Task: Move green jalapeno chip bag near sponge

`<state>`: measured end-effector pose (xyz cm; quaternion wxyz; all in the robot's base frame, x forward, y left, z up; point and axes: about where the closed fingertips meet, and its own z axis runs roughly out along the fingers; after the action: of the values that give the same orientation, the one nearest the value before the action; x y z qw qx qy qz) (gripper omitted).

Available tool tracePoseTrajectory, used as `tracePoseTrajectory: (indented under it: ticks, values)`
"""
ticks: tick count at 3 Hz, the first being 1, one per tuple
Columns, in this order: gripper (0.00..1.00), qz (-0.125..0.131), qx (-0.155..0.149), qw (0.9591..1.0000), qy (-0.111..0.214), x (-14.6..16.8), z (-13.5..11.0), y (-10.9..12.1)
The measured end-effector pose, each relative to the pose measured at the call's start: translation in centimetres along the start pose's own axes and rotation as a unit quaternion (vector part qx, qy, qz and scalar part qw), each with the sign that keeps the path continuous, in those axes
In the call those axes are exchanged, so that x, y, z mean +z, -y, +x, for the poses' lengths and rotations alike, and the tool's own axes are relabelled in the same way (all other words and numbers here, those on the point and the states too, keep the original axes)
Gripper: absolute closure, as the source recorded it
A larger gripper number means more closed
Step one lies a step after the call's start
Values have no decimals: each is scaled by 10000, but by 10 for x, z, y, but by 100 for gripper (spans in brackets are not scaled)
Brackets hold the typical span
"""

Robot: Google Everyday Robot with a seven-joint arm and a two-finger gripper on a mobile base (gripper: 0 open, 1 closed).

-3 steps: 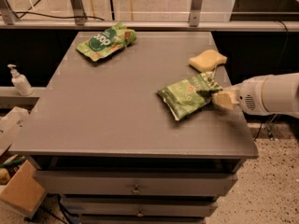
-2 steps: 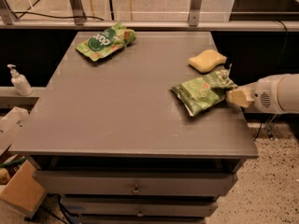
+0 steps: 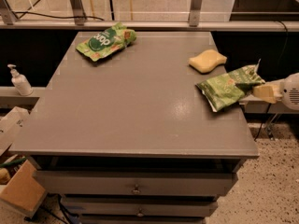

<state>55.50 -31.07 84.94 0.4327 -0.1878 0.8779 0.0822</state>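
Chip bag [image 3: 225, 88] is lying at the counter's [image 3: 131, 111] right edge, just beside the sponge [image 3: 207, 60] and slightly nearer the camera, not quite touching it. Its right end is overhanging the edge. The pincer [image 3: 262, 92] is reaching in from the right, off the counter, and is pinching that overhanging end.

Change noted: over the last second the chip bag is travelling rightward with the pincer, from further in on the counter out to the edge. The sponge is staying put. Judgement: the bag is already sitting near the sponge, so the placement is looking largely met; further pulling to the right is risking dragging it off the counter.

Surface: the counter is showing a flat grey top with a dull sheen, and drawers [image 3: 135, 189] are sitting beneath it. A green pouch [image 3: 106, 41] is lying at the far left corner, well apart. Room: a pump bottle [image 3: 19, 80] is standing on a ledge to the left, a cardboard box [image 3: 21, 192] is sitting lower left, and speckled floor [image 3: 275, 185] is showing on the right.
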Motion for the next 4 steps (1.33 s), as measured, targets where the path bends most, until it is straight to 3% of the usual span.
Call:
tracePoseTrajectory:
  ticks: [1, 2, 4]
  values:
    - [100, 197, 157, 9997, 54, -10, -1, 22]
    - [100, 274, 258, 9992, 97, -8, -12, 29]
    - [100, 200, 513, 9984, 80, 29, -38, 3]
